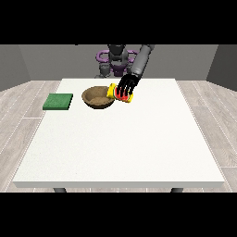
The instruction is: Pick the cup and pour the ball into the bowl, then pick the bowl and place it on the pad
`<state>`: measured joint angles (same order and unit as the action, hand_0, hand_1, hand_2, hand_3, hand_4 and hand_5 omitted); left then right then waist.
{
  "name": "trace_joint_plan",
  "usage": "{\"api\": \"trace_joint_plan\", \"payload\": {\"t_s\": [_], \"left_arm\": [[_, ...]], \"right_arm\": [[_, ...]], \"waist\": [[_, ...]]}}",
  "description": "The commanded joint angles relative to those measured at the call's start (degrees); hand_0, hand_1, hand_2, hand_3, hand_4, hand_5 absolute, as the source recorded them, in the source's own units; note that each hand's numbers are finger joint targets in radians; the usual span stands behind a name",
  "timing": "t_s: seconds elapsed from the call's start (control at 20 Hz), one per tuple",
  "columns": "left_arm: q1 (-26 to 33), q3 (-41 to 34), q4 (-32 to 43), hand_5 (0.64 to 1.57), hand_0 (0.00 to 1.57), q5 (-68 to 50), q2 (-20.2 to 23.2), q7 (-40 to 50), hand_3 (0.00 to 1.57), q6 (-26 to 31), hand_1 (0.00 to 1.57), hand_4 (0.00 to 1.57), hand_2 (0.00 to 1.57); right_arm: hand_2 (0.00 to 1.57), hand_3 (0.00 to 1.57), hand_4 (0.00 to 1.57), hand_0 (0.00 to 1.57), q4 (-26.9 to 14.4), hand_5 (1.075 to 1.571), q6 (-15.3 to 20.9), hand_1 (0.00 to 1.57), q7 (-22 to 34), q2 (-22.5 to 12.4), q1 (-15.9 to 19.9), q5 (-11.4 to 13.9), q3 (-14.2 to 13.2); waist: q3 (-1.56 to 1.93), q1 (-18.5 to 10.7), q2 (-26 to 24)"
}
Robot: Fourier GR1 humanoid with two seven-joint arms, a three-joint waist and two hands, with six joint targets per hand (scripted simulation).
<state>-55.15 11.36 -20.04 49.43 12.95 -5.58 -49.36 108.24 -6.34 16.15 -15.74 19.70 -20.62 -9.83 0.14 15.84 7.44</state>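
In the front view, the hand at the view's right is over the far middle part of the white table. Its dark fingers are curled around the cup, so the hand is clamped on it. The cup is yellow with red on its side and it is tipped on its side, with the yellow mouth turned toward 9 o'clock. This mouth is just at the rim of the bowl, which stands at 9 o'clock from the hand. If the cup really touches the bowl I cannot tell.

The bowl is round and brown, with a dull and slightly rough look inside. The pad is a flat green square with a matt surface; it lies on the table at 9 o'clock from the bowl, well apart from it and near the table's edge at the view's left. The table top is smooth and plain.

The fingers cover much of the cup's body. The ball cannot be made out, neither in the cup nor in the bowl. The other hand of the robot does not show clearly.
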Motion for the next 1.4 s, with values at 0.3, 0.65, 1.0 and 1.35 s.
{"api": "trace_joint_plan", "payload": {"t_s": [0.3,0.65,1.0,1.35], "left_arm": [[-6.8,18.9,11.6,1.484,1.44,25.4,-7.7,20.8,1.54,4.2,1.44,0.93,1.52],[-10.0,30.4,12.7,1.498,1.5,37.7,-12.8,28.6,1.57,17.2,1.5,1.06,1.57],[-4.5,31.8,5.1,1.506,1.5,41.8,-12.8,32.7,1.57,20.6,1.5,1.06,1.57],[-0.5,9.4,-3.8,1.548,1.11,15.4,-5.2,19.2,1.48,9.8,1.11,0.95,1.47]], "right_arm": [[0.0,0.0,0.38,0.0,-8.3,1.566,0.3,0.0,-1.9,1.5,-0.9,1.8,0.0],[0.0,0.0,0.38,0.0,-14.6,1.566,-1.8,0.0,-4.9,1.5,-4.2,3.5,0.2],[0.0,0.0,0.38,0.0,-14.6,1.565,-1.9,0.0,-6.9,1.2,-4.3,2.6,-2.2],[0.0,0.0,0.38,0.0,-12.1,1.564,-2.7,0.0,-3.8,0.5,-9.0,1.6,-2.2]], "waist": [[0.05,-2.2,-7.3],[-0.02,-4.8,-12.0],[-0.13,-6.2,-10.3],[-0.37,-7.6,-14.4]]}}
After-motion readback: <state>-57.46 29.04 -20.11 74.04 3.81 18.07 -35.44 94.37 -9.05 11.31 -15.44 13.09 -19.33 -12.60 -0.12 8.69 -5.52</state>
